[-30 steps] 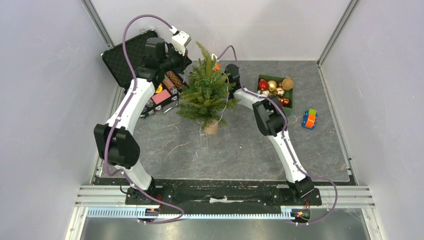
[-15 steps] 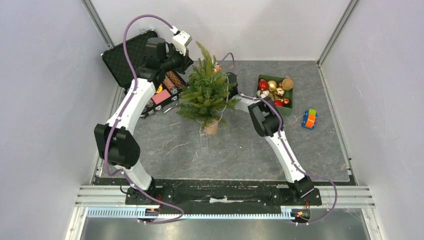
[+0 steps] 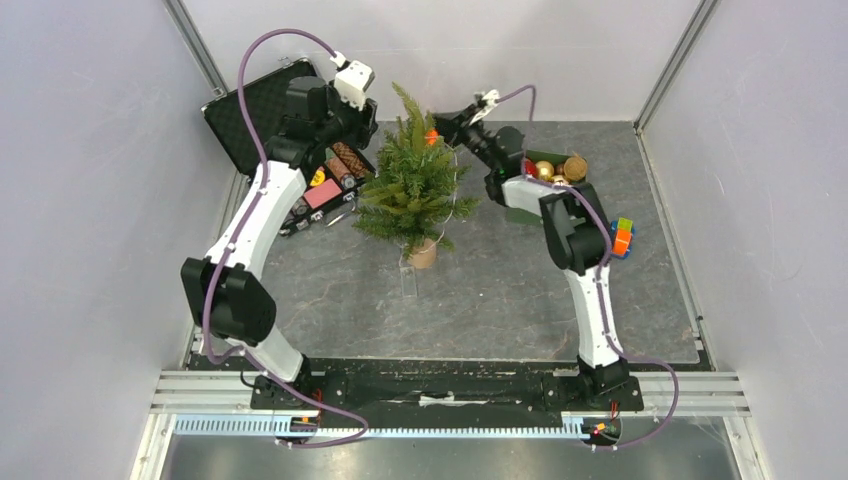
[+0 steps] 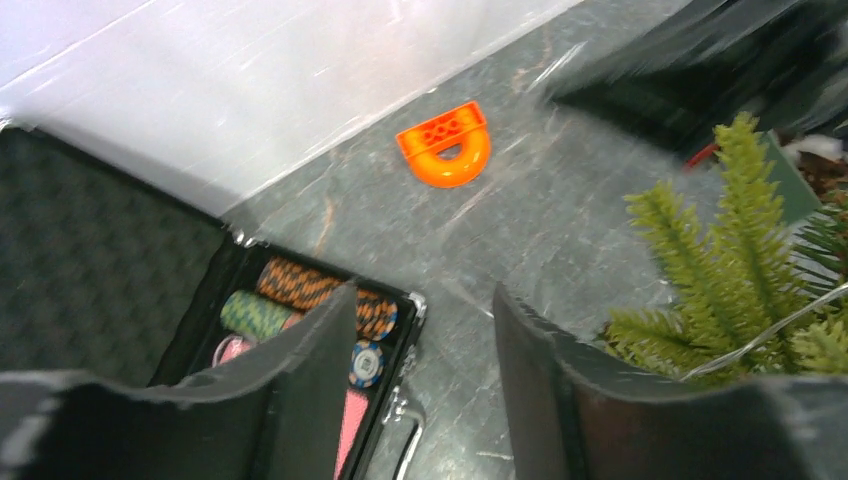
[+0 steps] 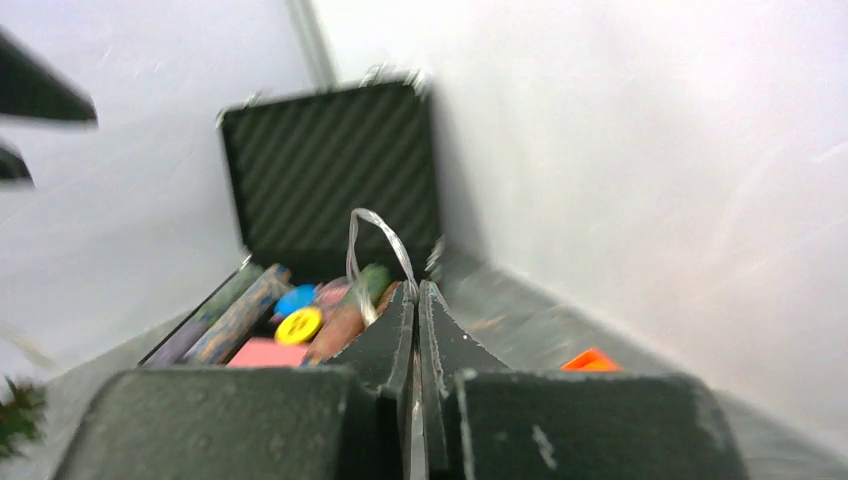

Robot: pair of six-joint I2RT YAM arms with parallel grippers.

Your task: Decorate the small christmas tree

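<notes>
The small christmas tree is standing upright on its wooden stump near the middle of the grey table, just right of the open black briefcase. The right gripper is hovering by the treetop, its fingers pressing together on a thin silver loop. The left gripper is hanging between briefcase and tree, its fingers standing apart, holding nothing
</notes>
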